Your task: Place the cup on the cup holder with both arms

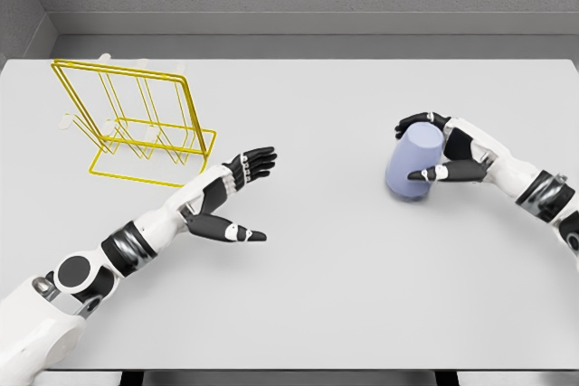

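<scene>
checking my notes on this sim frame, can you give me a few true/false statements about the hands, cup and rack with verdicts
1. The right hand is wrapped around the cup. True.
2. The cup already hangs on the yellow rack. False: it sits on the table, far right of the rack.
3. The left hand holds nothing, fingers spread. True.
4. The rack stands on the right side of the table. False: it is at the far left.
5. The cup is red. False: it is pale lavender-blue.

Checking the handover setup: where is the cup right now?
In the head view the cup stands right of centre on the table, gripped by the right hand.
</scene>
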